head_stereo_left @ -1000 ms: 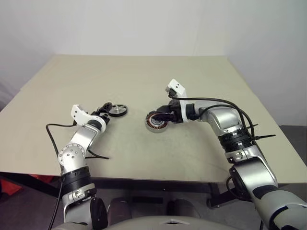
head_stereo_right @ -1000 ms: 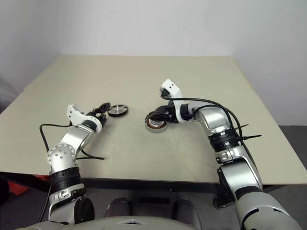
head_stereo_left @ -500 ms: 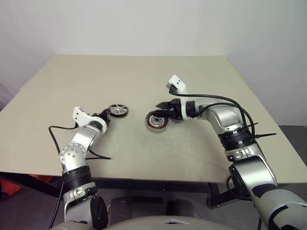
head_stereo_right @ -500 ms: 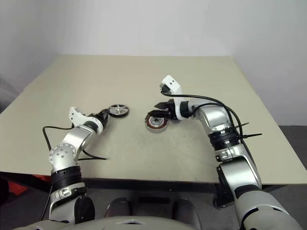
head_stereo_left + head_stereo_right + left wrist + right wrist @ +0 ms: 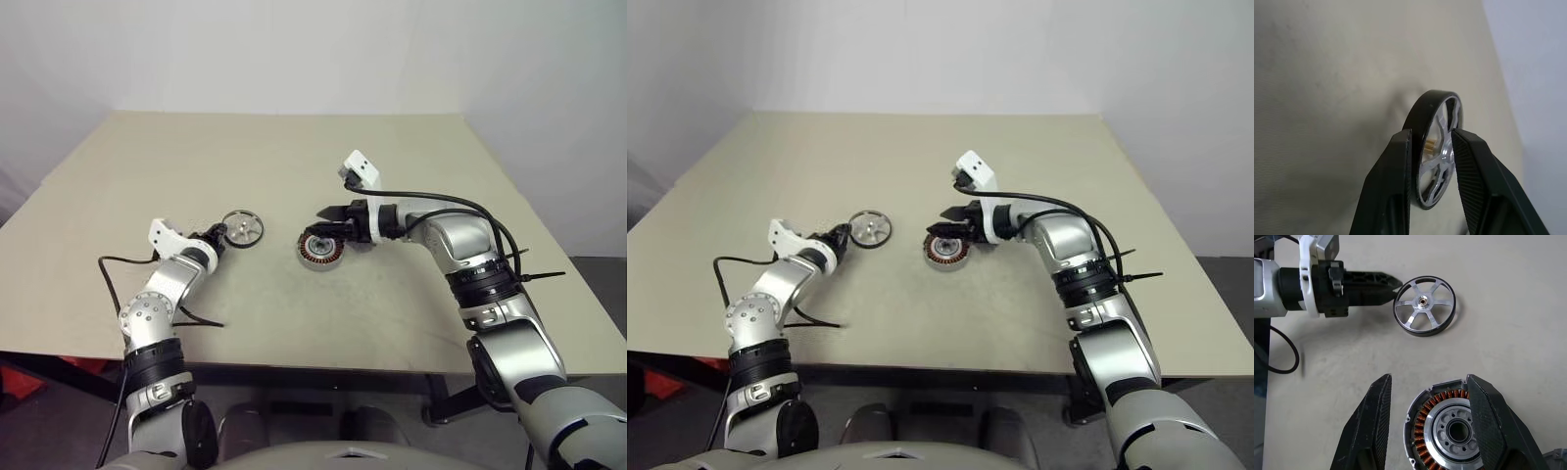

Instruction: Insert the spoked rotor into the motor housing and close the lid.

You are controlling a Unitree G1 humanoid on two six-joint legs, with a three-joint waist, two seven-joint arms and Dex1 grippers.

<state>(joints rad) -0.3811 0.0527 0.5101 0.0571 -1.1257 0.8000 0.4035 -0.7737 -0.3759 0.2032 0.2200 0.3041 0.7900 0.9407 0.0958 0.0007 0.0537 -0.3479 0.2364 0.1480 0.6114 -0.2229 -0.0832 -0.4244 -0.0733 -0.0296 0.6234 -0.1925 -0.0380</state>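
The spoked rotor (image 5: 242,228), dark-rimmed with silvery spokes, stands tilted on its edge at the table's left middle. My left gripper (image 5: 218,235) is shut on its rim (image 5: 1437,147), one finger on each face. The motor housing (image 5: 318,250), silver with copper windings, lies face up near the table's centre. My right gripper (image 5: 329,219) hovers open just above it, and in the right wrist view the housing (image 5: 1449,426) sits between the two spread fingers. A grey rounded edge (image 5: 1555,459) peeks in beside the housing; I cannot tell whether it is the lid.
The beige table (image 5: 294,157) stretches bare toward the white back wall. A black cable (image 5: 147,262) loops from my left forearm over the table's front left. Another cable (image 5: 441,206) arcs above my right forearm.
The left gripper has closed on the rotor's rim, and the rotor has tipped from lying flat to standing tilted. The right arm has hardly moved.
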